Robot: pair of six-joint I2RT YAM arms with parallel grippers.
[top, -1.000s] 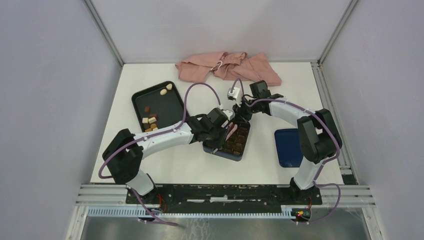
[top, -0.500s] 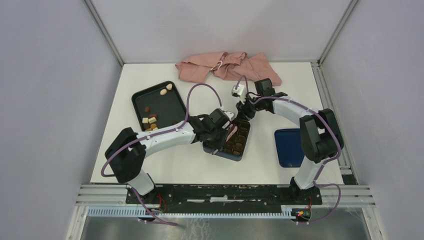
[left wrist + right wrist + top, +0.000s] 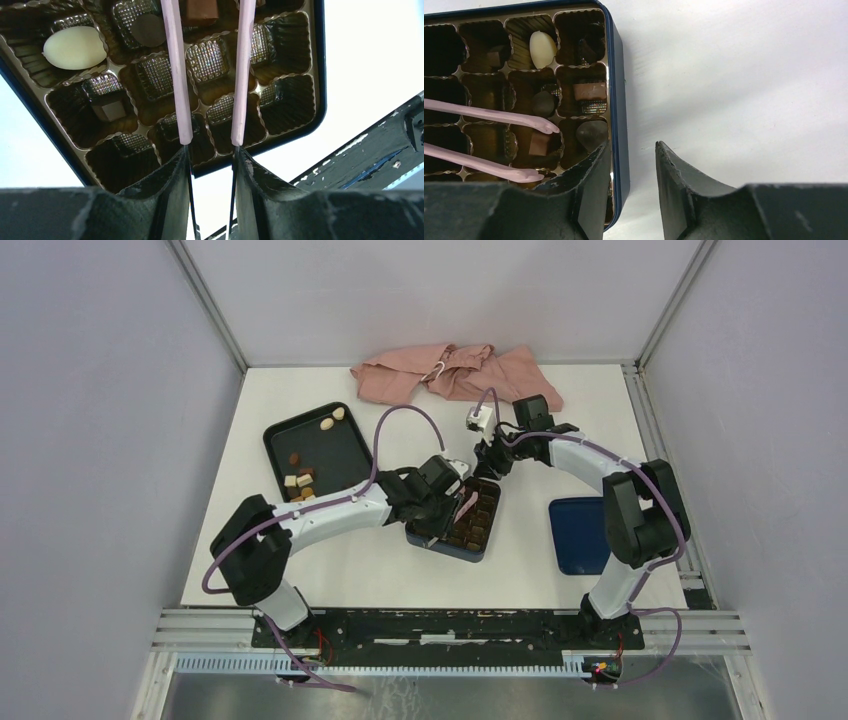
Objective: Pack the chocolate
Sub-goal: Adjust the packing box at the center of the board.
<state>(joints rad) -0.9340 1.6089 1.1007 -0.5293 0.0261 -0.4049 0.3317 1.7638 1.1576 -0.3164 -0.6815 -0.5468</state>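
The left claw [image 3: 210, 150] pinches pink tweezers [image 3: 172, 75], tips apart around a brown chocolate [image 3: 540, 142] in a cell of the box [image 3: 618, 75]; the right claw [image 3: 631, 150], half open and empty, hovers by the box wall, perhaps to steady it — more pieces [image 3: 298, 480] wait on the tray [image 3: 335, 445].

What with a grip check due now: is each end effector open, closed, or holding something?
Left end effector: closed on the pink tweezers.
Right end effector: open, holding nothing.
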